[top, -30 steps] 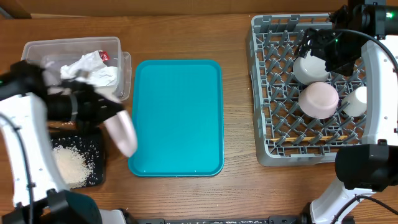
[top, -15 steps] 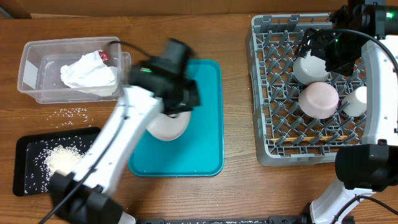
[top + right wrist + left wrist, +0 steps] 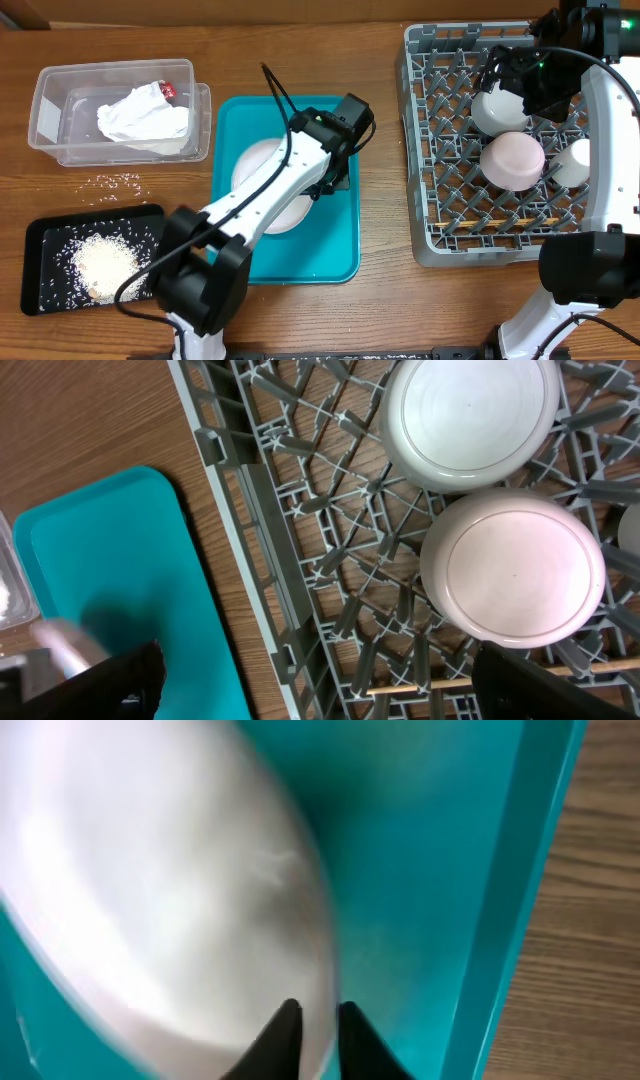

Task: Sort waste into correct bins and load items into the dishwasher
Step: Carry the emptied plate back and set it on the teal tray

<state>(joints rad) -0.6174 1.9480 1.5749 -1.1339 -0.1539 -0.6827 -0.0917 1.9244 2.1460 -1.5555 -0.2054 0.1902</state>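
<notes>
Round plate (image 3: 258,172), white with a pinkish cast, smooth and bare, tilted above the teal tray (image 3: 340,255), toward its 9 o'clock side. Blurred and pale against the teal in the left wrist view.

Left gripper (image 3: 315,1020) at the plate's 3 o'clock rim, fingertips a narrow slit apart with the rim between them; pinching or loose, impossible to tell. Right gripper (image 3: 320,690) spread wide and empty, over the grey rack (image 3: 416,150) toward its 12 o'clock edge, above a white bowl (image 3: 497,110) and a pinkish bowl (image 3: 512,160), both bottom up.

Bare teal strip from the plate's 3 o'clock out to the raised tray lip; more bare teal at 6 o'clock. Bare wood between teal tray and rack.

At the teal tray's 10 o'clock, clear tub (image 3: 50,110) with crumpled napkin (image 3: 145,118). At 7 o'clock, black tray (image 3: 40,240) with rice (image 3: 105,262). Stray grains (image 3: 118,181) on the wood between the two.
</notes>
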